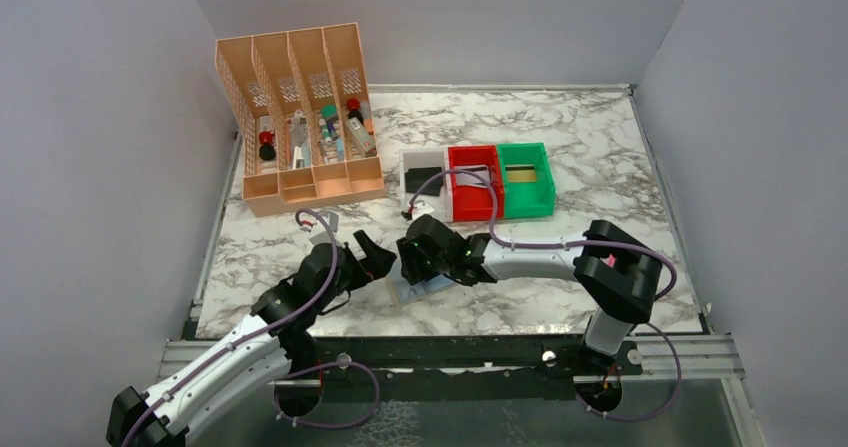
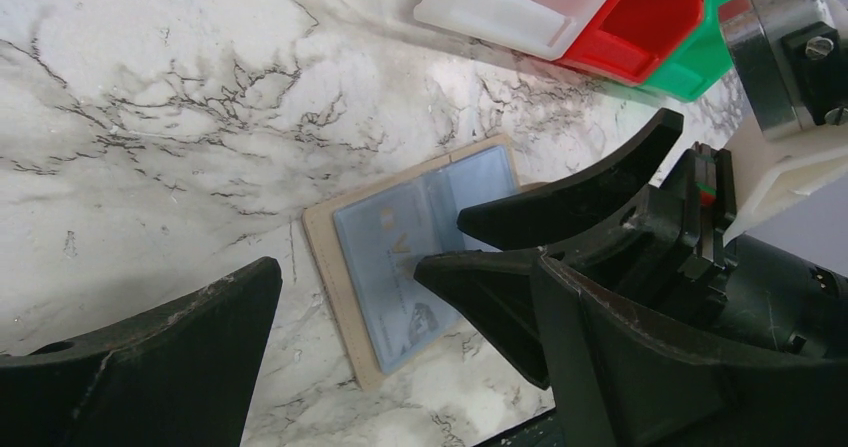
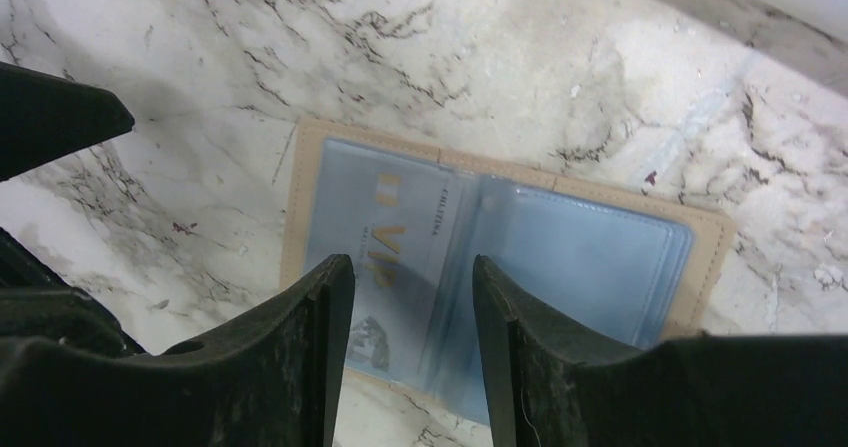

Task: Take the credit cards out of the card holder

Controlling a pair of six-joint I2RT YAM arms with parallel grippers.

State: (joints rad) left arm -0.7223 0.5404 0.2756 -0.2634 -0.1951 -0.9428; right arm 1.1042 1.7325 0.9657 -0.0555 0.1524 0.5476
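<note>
The card holder (image 1: pixel 415 290) lies open and flat on the marble near the front edge, with a tan border (image 3: pixel 300 197) and pale blue pockets. A silvery credit card (image 3: pixel 405 229) with gold lettering sits inside its left pocket. It also shows in the left wrist view, where the card holder (image 2: pixel 400 257) is partly covered by the right arm's fingers (image 2: pixel 570 192). My right gripper (image 3: pixel 412 272) hovers just over the holder's near edge, open, with nothing between its fingers. My left gripper (image 2: pixel 408 267) stands wide open beside the holder's left side, touching nothing.
A tall orange desk organiser (image 1: pixel 300 117) with pens stands at the back left. White (image 1: pixel 405 172), red (image 1: pixel 470 207) and green (image 1: pixel 530 207) bins sit mid-table behind the holder. A dark flat piece lies in the white bin. The table's front edge is close.
</note>
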